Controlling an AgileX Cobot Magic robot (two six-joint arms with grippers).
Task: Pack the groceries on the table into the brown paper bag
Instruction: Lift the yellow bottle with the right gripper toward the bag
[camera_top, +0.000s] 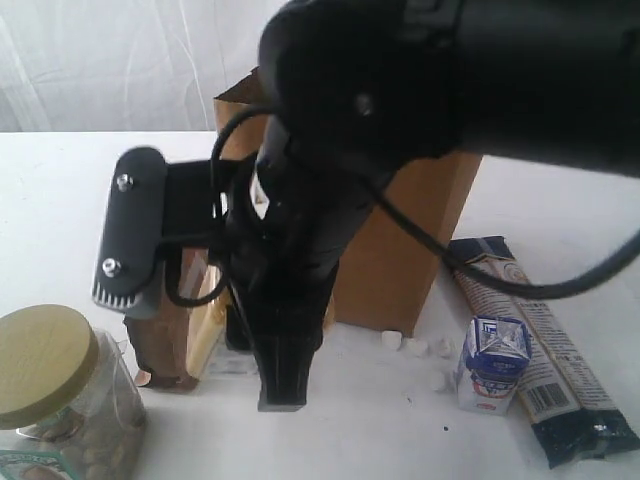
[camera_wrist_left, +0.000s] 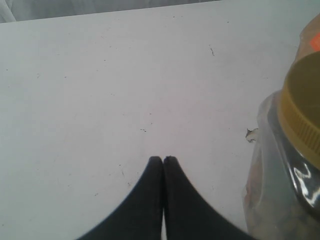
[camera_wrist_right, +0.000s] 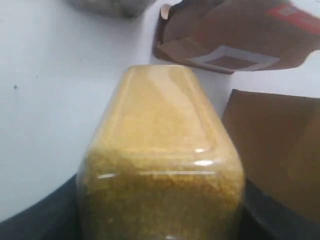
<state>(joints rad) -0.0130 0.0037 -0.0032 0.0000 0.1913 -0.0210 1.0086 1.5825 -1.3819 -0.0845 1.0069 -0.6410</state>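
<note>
White matte tabletop (camera_top: 60, 200): right gripper (camera_wrist_right: 160, 220) is clamping yellow plastic bottle (camera_wrist_right: 160, 150); next needs lifting over kraft-brown paper bag (camera_top: 400, 240) at 2 o'clock.

Matte white table (camera_wrist_left: 100, 75), kraft paper bag (camera_top: 385, 285), glossy clear plastic jar (camera_top: 75, 415), shiny yellow bottle (camera_wrist_right: 160, 165)
</note>
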